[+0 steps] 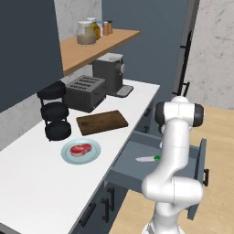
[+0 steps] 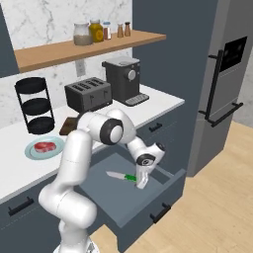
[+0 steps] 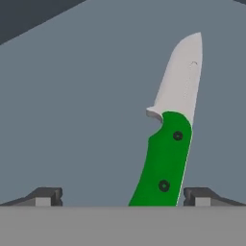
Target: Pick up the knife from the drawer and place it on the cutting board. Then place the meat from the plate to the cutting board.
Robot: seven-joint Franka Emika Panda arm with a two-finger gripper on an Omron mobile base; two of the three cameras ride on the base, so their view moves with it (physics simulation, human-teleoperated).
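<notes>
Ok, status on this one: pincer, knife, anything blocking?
Pincer open, low in the drawer, straddling the handle. Knife flat on the drawer floor, not gripped. Nothing in the way.

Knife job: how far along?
Done: drawer is pulled open. In hand: the open tool is down over the knife, handle between its fingertips, not gripped. Left: lift the knife to the cutting board, then move the meat off the plate onto it.

light: even, bright | shadows: faint | focus: slightly soft, no glare
</notes>
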